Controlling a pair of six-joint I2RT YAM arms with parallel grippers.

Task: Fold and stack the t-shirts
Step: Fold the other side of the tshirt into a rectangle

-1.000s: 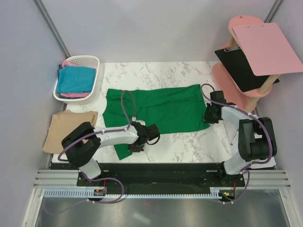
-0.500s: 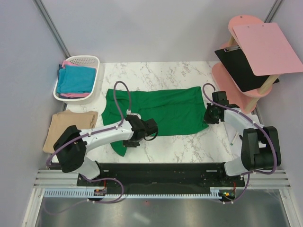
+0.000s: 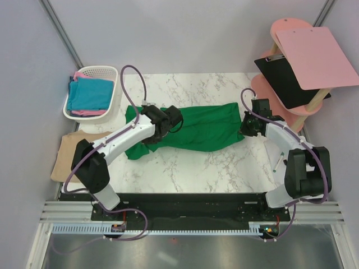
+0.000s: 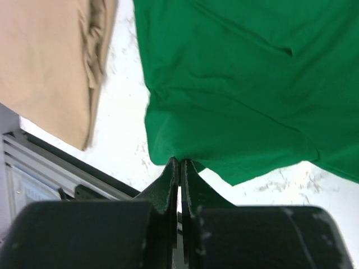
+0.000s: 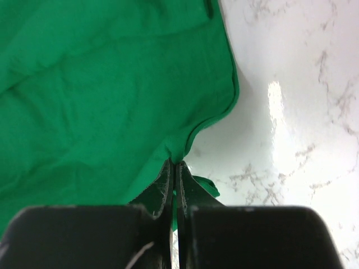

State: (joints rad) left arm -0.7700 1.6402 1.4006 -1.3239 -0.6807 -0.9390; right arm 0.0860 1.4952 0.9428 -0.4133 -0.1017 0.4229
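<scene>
A white basket (image 3: 110, 70) sits at the marble bench's (image 3: 193, 168) far-left corner. On the right, a black clipboard (image 3: 283, 78) rests on a pink stand (image 3: 265, 96).

I've carried the near edge of the green t-shirt (image 3: 207, 129) closer to the basket (image 3: 116, 84) with my left gripper (image 4: 179, 162), the right gripper (image 5: 174, 163) following, narrowing the shirt into a band.

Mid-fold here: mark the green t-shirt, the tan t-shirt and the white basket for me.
green t-shirt (image 3: 207, 128): top external view, middle of the spread cloth.
tan t-shirt (image 4: 45, 61): left wrist view, its flat upper face.
white basket (image 3: 96, 69): top external view, far rim.
</scene>
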